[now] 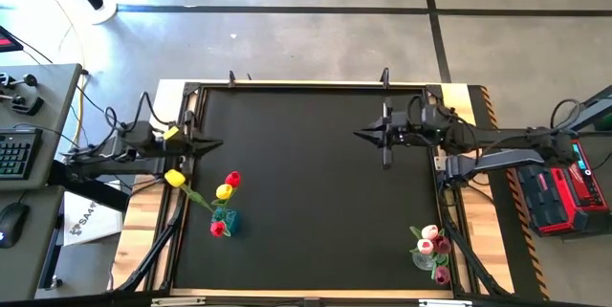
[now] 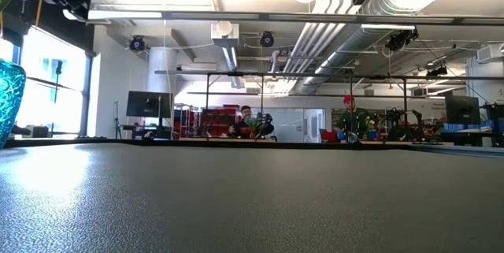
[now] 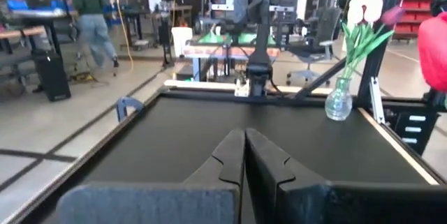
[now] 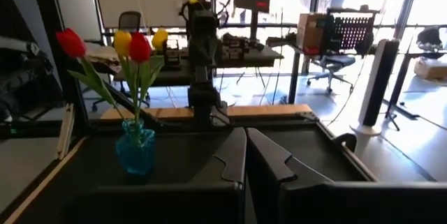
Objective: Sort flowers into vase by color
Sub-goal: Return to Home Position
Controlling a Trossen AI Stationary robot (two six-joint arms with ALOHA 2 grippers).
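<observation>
I see my left hand (image 1: 215,142) and right hand (image 1: 360,135) both pinched together, empty. The red and yellow flowers (image 1: 228,187) sit in the blue vase (image 1: 226,221), near the left hand.

Left arm (image 1: 115,154) is extending in from the left side, left gripper (image 1: 216,142) pointing at the opposite arm, fingers (image 3: 230,155) pressing together. Right arm (image 1: 497,139) is mirroring it, right gripper (image 1: 360,135) facing left, fingers (image 4: 232,155) closed, tips close together.
</observation>
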